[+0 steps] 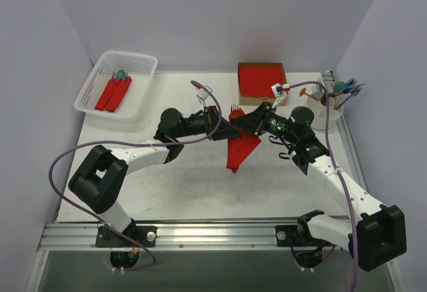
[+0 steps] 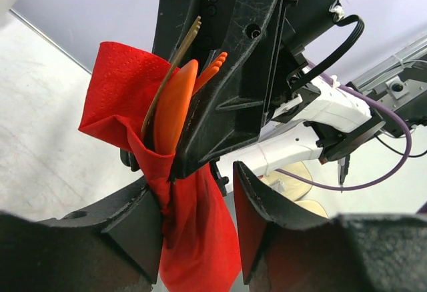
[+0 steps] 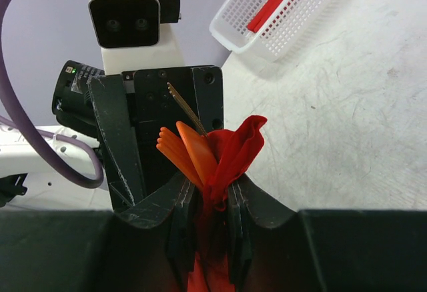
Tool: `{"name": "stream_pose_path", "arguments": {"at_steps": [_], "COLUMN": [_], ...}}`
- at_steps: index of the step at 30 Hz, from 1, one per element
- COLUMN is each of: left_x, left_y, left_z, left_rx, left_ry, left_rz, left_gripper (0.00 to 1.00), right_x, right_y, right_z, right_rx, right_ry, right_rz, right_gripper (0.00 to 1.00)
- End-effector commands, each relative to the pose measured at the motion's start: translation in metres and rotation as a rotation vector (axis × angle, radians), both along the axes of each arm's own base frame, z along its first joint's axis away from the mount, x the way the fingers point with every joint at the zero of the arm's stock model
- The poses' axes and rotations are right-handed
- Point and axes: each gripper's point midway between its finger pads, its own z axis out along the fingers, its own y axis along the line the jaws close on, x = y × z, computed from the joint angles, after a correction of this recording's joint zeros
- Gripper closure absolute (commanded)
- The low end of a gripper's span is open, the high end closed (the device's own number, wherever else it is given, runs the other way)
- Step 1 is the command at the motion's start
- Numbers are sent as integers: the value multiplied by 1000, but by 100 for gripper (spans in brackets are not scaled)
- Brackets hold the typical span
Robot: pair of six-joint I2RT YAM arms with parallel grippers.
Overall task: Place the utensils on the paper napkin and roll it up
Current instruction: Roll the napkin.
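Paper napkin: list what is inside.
An orange spoon, orange fork tines and a thin brassy prong poke out the top. Handles and any other utensils are covered by the paper napkin.

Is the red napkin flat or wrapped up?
Wrapped up, loosely: the napkin is bunched around orange utensils poking from its end.

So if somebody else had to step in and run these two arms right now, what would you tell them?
Right gripper: shut on the red paper napkin, held above the table.
Left gripper: open, jaws either side of the napkin's lower part.
Utensils: orange plastic spoon, orange fork and a thin tan fork stick out of the napkin's top.
Done: utensils wrapped in, loosely.
To do: tighten the roll; probably lay it with the red rolls in the white mesh basket.
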Motion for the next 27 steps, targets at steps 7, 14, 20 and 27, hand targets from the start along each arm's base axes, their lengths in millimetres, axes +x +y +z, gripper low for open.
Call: {"name": "stream_pose_path", "arguments": {"at_steps": [7, 14, 20, 27], "left_x": [-3, 4, 7, 7], "left_y": [4, 2, 0, -6], "left_z": [18, 11, 11, 13], "left_rx": [-7, 35, 56, 57], "left_ry": [-103, -112, -136, -144], "left_rz": [18, 54, 74, 55], "left_gripper": [50, 44, 46, 46], "right_x": [3, 3, 3, 3], "right_y": [1, 4, 5, 10], "right_z": [18, 17, 18, 17], "right_rx": [16, 18, 19, 19], "right_ry": [-47, -39, -38, -37], "right_rz": [-25, -30, -33, -28], "right_gripper": [100, 100, 100, 100]}}
